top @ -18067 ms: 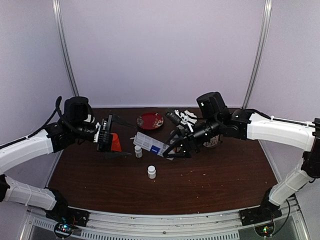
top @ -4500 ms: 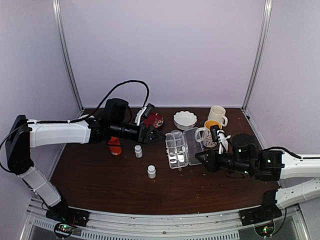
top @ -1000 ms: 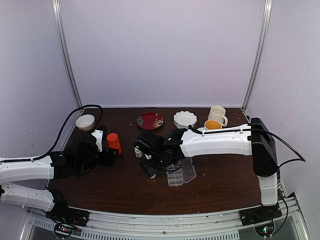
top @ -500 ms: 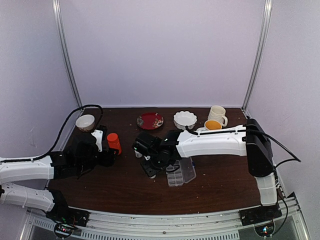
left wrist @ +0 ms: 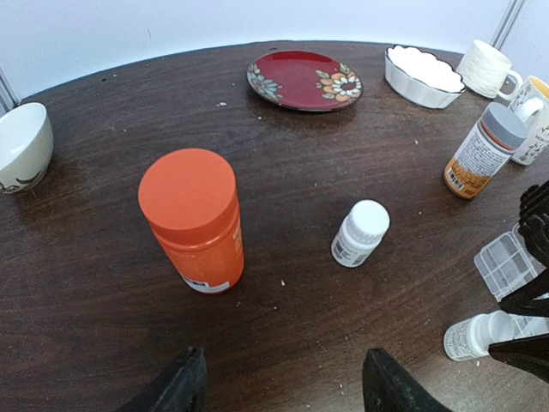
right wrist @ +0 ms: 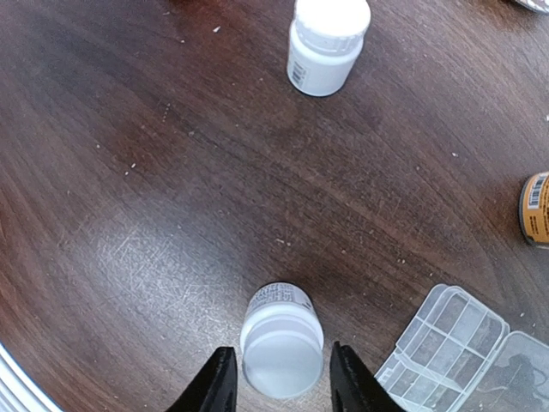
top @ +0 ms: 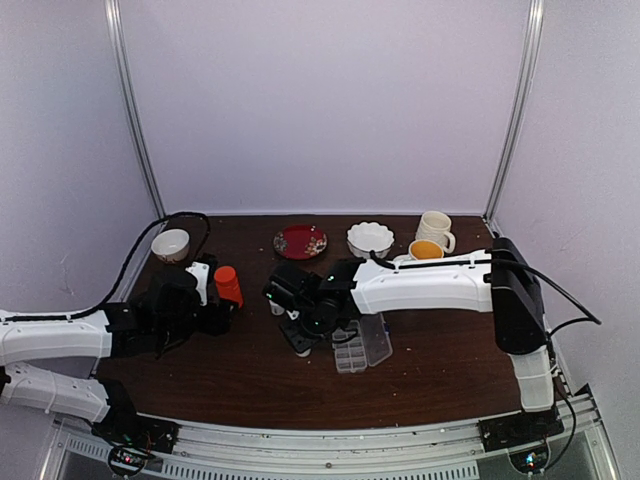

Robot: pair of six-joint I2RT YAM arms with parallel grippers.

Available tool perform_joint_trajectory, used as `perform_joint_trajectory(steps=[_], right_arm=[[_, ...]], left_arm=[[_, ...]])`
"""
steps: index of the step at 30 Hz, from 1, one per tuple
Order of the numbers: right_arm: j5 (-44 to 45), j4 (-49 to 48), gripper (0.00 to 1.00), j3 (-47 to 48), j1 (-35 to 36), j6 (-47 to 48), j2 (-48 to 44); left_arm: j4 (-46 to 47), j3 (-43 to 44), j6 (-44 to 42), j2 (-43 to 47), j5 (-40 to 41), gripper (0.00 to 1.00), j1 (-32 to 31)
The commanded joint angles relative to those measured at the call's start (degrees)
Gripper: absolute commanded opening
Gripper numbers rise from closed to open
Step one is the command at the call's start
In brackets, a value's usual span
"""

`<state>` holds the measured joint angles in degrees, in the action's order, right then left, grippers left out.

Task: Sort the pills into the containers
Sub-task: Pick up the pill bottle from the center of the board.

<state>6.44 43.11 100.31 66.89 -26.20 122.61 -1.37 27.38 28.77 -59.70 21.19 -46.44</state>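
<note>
White small plastic bottle (right wrist: 281,339) stands on the dark wooden table (right wrist: 129,172) between the jaws of my right pincer (right wrist: 281,379); whether clamped I cannot tell. My left pincer (left wrist: 283,388) stands wide, holding nothing.

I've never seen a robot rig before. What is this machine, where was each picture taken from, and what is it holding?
Two robot arms are bolted at the near edge of a table; each ends in a two-finger gripper. The wide picture comes from a camera above and behind them, the other two from cameras on the wrists. On the table stand an orange bottle, a red plate and a clear organizer box. The left gripper is open and empty. The right gripper straddles a small white bottle; whether it grips it I cannot tell.
</note>
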Motion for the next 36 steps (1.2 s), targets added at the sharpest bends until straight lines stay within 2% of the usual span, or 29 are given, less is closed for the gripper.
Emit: perform_joint_trajectory(steps=[1,9,22,31,36], right_arm=[[1.12,0.65,0.42,1.49,0.43,-0.01,1.26],[1.22,0.58,0.44,1.38,0.40,0.00,1.49],[1.34,0.45,0.35,1.90,0.46,0.27,1.77],[2.07,-0.16,0.27,1.73,0.44,0.75,-1.98],[3.36,-0.54,0.26,0.96,0.36,0.78,-5.81]], left_arm=[[1.98,1.02,-0.82,-0.31,-0.33,0.65,0.30],[2.07,0.84,-0.70,-0.26,-0.59,0.65,0.29],[1.72,1.10,-0.77,-0.24,-0.80,0.65,0.29],[1.72,1.92,-1.15,-0.24,-2.09,0.65,0.29],[3.68,1.70,-4.12,-0.03,-7.29,0.66,0.34]])
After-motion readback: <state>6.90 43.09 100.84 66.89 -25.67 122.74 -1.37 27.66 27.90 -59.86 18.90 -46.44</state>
